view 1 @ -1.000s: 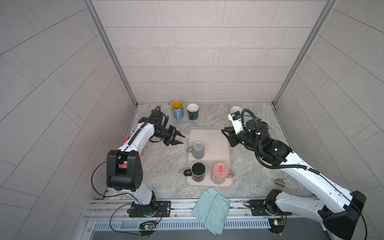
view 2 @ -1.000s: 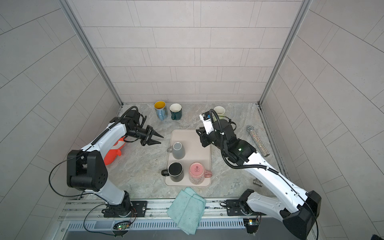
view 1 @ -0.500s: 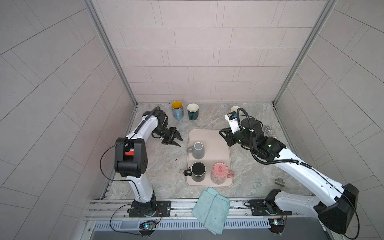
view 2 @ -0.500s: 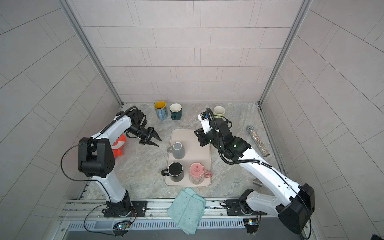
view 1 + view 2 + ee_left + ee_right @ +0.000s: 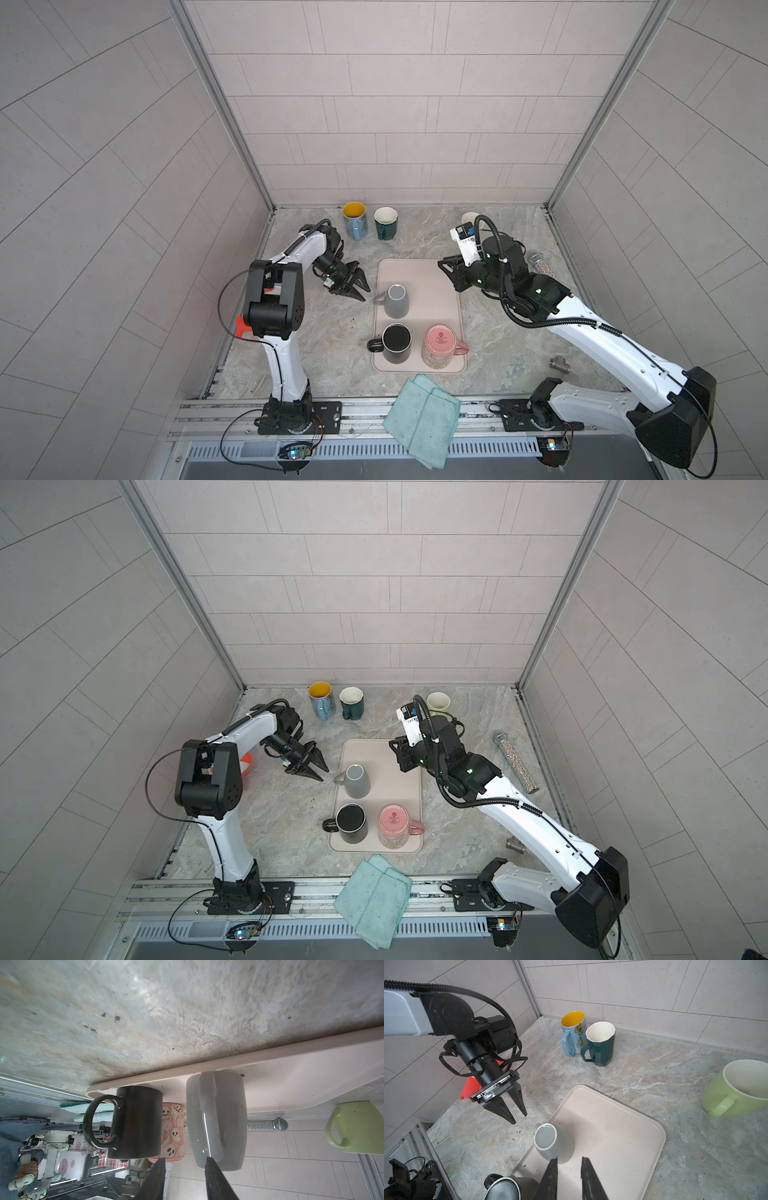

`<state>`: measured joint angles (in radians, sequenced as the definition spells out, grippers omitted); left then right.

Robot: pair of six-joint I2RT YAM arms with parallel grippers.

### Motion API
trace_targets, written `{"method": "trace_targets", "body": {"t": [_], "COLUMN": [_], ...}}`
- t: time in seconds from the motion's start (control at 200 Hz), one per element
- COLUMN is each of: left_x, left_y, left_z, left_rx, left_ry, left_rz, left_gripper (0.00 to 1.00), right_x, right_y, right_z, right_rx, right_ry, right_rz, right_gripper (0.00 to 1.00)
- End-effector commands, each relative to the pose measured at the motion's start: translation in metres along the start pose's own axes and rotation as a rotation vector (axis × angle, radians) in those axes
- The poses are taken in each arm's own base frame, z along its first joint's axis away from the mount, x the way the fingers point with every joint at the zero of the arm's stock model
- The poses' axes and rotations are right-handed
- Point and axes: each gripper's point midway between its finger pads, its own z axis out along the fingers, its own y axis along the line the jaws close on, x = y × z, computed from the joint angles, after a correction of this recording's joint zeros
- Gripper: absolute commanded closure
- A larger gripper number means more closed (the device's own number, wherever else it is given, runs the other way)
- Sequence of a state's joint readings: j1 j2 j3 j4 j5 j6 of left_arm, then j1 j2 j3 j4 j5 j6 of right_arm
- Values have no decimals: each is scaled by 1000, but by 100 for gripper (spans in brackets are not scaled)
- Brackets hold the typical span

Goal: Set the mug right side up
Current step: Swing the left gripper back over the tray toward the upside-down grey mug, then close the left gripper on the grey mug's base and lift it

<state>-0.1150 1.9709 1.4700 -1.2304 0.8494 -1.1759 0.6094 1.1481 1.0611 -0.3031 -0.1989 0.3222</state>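
The left gripper (image 5: pixel 366 294), fingers apart and empty, is hovering just beside the upside-down grey mug (image 5: pixel 397 301) at the tray's (image 5: pixel 434 272) left edge; the right gripper (image 5: pixel 569 1160) is hanging parted, empty.

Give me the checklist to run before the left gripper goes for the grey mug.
1. The grey mug stands bottom up on the tray: ok.
2. Its handle faces the left gripper: ok.
3. The left gripper is empty, jaws apart: ok.
4. The left gripper is at the handle: not ok, there is a gap.
5. The right gripper is empty and off the mug: ok.
6. The black mug is clear of the grey mug: ok, though close.
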Motion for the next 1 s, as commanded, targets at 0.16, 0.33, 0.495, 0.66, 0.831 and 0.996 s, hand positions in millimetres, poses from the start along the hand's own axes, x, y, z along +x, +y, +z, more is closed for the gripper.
{"method": "trace_targets", "body": {"t": [0.16,0.33,0.495,0.66,0.831,0.996], "left_x": [0,5,6,8,6,7], "left_y": [-26,-28,-25,-23,-20,-19], "left_z": [3,10,23,34,43,48], "left_rx": [40,28,11,8,-5,-15], "left_ry": [-10,8,35,53,68,68], "left_rz": [-2,2,-8,-26,-51,-53], "left_gripper": [61,56,54,54,54,54], "right_x": [0,1,0,1,3,3], "right_y": [-3,-6,-6,-9,-11,-15], "right_z": [-7,-7,-7,-7,-7,-7], "right_rx": [-1,4,1,6,8,12], "right_ry": [-22,-22,-28,-28,-26,-28], "right_rz": [19,28,31,34,41,49], "right_gripper": [79,79,80,80,80,81]}}
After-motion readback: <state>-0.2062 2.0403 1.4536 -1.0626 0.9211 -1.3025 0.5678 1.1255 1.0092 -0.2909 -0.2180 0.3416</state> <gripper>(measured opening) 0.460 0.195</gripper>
